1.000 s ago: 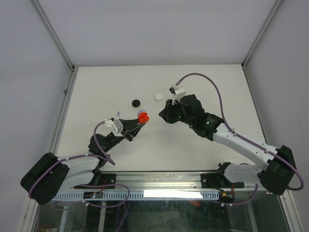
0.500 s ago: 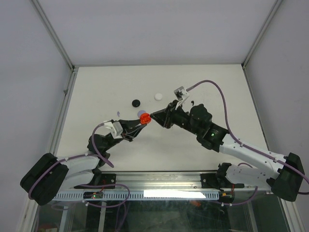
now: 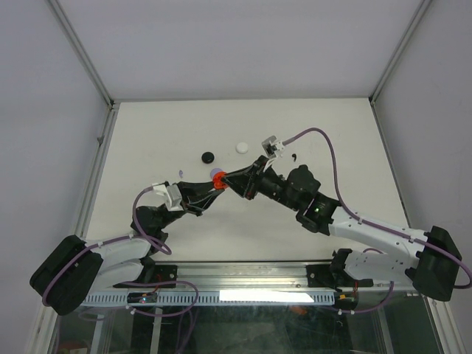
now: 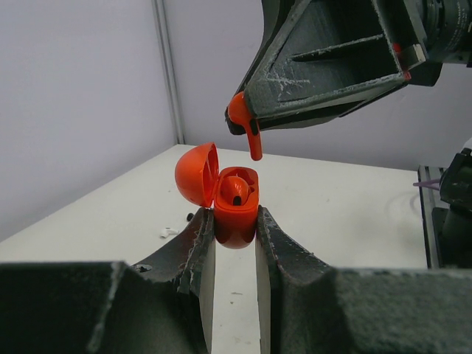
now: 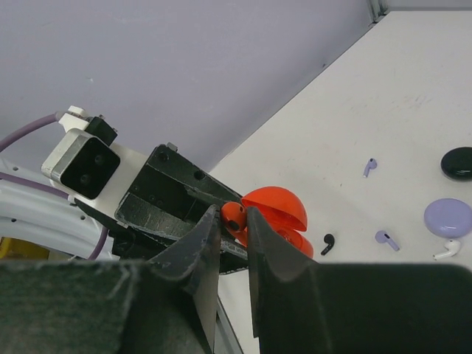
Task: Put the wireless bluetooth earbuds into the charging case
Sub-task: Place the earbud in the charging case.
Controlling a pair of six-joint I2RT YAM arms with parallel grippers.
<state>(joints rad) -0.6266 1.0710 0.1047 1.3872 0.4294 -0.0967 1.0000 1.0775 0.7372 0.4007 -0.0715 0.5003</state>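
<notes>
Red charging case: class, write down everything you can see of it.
The red charging case is glossy, plastic-looking and rounded, its hinged lid open. It stands upright above the table, pinched in the left hand. One red earbud sits inside; a second earbud hangs just above, not touching, held by the right hand.

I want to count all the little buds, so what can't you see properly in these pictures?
- Right wrist view: the inside of the red case, hidden behind the fingers of the right gripper.
- Right wrist view: the black case, cut off by the right edge.
- Top view: the held red earbud, too small to pick out.
</notes>
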